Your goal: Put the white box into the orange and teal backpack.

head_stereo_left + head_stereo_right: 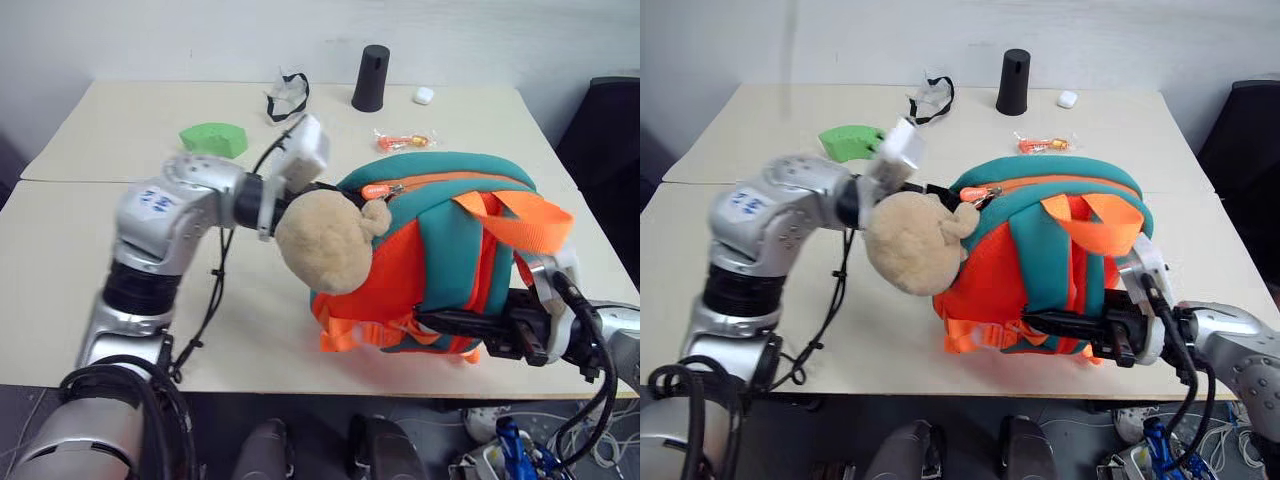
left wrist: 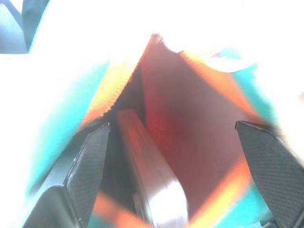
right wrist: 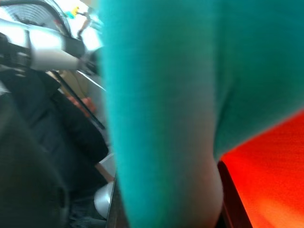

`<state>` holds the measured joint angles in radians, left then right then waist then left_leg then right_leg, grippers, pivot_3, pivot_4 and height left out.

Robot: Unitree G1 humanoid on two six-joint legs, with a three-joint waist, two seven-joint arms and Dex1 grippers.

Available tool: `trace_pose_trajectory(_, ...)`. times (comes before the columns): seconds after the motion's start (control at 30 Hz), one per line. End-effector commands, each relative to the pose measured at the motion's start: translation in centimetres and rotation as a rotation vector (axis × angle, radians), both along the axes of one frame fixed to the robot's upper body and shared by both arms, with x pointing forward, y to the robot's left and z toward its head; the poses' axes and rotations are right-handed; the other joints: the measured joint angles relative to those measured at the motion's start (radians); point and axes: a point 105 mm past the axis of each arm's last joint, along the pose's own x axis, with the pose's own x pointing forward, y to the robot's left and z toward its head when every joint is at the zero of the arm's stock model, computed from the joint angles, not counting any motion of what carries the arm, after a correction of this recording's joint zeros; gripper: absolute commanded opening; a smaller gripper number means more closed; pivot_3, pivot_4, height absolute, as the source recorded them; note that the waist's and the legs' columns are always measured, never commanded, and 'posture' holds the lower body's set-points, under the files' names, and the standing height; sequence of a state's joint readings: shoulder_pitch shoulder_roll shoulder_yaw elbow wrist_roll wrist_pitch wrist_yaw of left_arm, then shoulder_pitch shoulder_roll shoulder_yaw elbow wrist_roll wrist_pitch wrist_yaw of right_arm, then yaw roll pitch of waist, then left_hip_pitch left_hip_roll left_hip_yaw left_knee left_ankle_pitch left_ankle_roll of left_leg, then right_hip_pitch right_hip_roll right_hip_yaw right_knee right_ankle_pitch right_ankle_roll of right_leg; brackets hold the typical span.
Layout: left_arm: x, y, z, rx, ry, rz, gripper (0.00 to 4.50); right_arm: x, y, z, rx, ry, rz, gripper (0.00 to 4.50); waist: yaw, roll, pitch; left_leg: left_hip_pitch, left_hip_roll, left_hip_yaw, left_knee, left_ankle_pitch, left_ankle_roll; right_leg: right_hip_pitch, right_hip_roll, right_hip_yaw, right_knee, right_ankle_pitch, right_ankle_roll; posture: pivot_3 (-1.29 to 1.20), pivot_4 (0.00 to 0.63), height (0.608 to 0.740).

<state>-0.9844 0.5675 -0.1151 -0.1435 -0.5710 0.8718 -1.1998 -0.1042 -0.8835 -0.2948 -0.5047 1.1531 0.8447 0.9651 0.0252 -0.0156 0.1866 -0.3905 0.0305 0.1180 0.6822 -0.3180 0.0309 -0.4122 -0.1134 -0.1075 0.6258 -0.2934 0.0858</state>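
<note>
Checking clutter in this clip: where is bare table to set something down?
Free: the table left of the left arm, and the right side between backpack and table edge. Crowded: the far edge, with green thing, black cup, orange packet.

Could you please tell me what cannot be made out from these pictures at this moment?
- Left gripper: in the head views the tan plush toy hides its open fingers.
- Flat white box: the left wrist view, inside the orange and teal backpack, shows one edge; blur hides its lettering.
- Right gripper: what its black fingers pinch at the backpack's lower side is unclear; a teal panel covers the right wrist view.
</note>
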Motion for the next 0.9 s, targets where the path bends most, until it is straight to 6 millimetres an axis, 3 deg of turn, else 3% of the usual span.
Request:
trace_pose_trajectory(0.03, 0.6, 0.6, 1.0, -0.052, -0.072, 0.075, 4.48, 1.4, -0.2, 0.0, -0.004, -0.052, -0.073, 0.0, 0.004, 0.0, 0.0, 0.0, -0.001, 0.0, 0.0, 0.0, 0.0, 0.001, 0.0, 0.0, 0.0, 0.0, 0.0, 0.0, 0.15, 0.74)
trace_pose_trajectory(0.1, 1.3, 0.7, 0.1, -0.049, -0.045, 0.124, 4.48, 2.0, -0.2, -0.2, -0.015, -0.067, -0.107, 0.0, 0.004, 0.0, 0.0, 0.0, -0.001, -0.001, 0.0, 0.0, 0.001, 0.001, 0.0, 0.0, 0.0, 0.0, 0.001, 0.0, 0.15, 0.74)
trace_pose_trajectory(0.17, 0.5, 1.1, -0.9, -0.03, -0.022, 0.095, 4.48, 2.8, -0.1, -0.5, -0.023, -0.081, -0.149, 0.0, 0.0, 0.0, 0.0, 0.0, -0.002, 0.0, 0.0, 0.0, 0.001, 0.001, 0.0, 0.0, 0.0, 0.001, 0.002, 0.0, 0.15, 0.74)
trace_pose_trajectory(0.27, -0.8, 2.1, -0.7, -0.037, 0.014, 0.066, 4.48, 3.4, -0.1, -0.8, -0.04, -0.09, -0.186, 0.0, -0.002, 0.0, 0.0, 0.0, -0.001, 0.0, 0.0, 0.0, 0.001, 0.001, 0.0, 0.0, 0.001, 0.001, 0.002, 0.0, 0.15, 0.74)
trace_pose_trajectory(0.4, -3.5, 5.4, 0.6, -0.015, 0.09, 0.004, 4.48, 3.2, 0.2, -1.2, -0.054, -0.093, -0.171, 0.0, -0.009, 0.0, 0.0, 0.0, 0.0, 0.0, 0.0, 0.0, 0.0, 0.001, 0.0, 0.001, 0.001, 0.001, 0.002, 0.0, 0.15, 0.74)
trace_pose_trajectory(0.5, -4.6, 6.8, 2.9, -0.068, 0.113, 0.01, 4.48, 3.4, 0.4, -1.2, -0.054, -0.099, -0.176, 0.0, -0.013, 0.0, 0.0, 0.001, 0.001, 0.0, 0.0, 0.0, 0.0, 0.001, 0.0, 0.001, 0.001, 0.001, 0.001, 0.0, 0.15, 0.74)
trace_pose_trajectory(0.63, -5.3, 5.6, 5.0, -0.152, 0.133, -0.003, 4.48, 3.6, 0.6, -1.2, -0.048, -0.103, -0.184, 0.0, 0.001, 0.0, 0.0, 0.001, -0.001, -0.001, 0.0, 0.0, 0.0, 0.002, -0.001, 0.0, 0.0, 0.001, 0.001, 0.0, 0.15, 0.74)
trace_pose_trajectory(0.9, -5.1, 1.7, 2.9, -0.039, 0.144, -0.006, 4.48, 3.8, 1.3, -0.9, -0.028, -0.102, -0.166, 0.0, -0.009, -0.001, 0.0, 0.001, 0.0, 0.0, 0.0, 0.0, 0.0, 0.002, 0.001, 0.002, 0.001, 0.002, 0.003, 0.0, 0.15, 0.74)
